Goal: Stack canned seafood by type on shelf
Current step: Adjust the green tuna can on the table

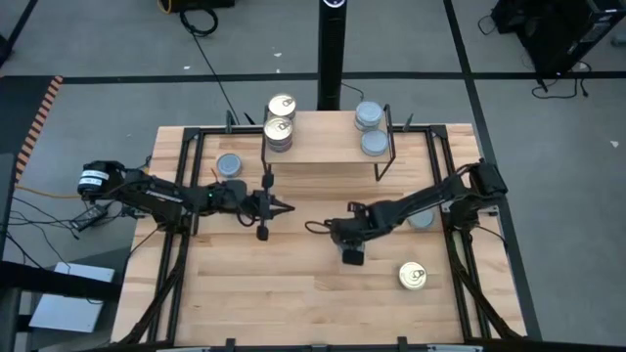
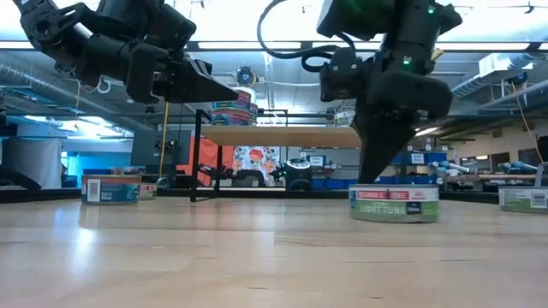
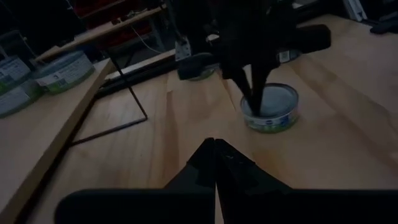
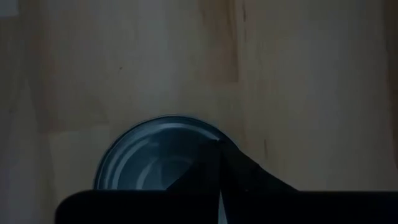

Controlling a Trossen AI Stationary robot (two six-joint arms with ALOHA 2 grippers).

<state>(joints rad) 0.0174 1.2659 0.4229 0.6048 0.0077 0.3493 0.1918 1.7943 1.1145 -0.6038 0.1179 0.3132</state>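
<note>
The shelf stands at the table's far side. It carries stacked tins, with gold tops showing at its left end and blue-grey tops at its right end. My right gripper is shut and points straight down over a blue-grey tin that sits flat on the table near the middle. The arm hides this tin in the high view. My left gripper is shut. It hovers above the table in front of the shelf's left end and touches nothing. My right gripper comes from above, pointing down, with its shut fingertips on or just above the blue-grey tin's flat top, toward one side of it. Whether they touch, I cannot tell. The tin stays flat on the table.
A blue-grey tin sits on the table left of the shelf. A gold-topped tin lies near the right front, and another tin is half under the right arm. Black frame rails run along both table sides.
</note>
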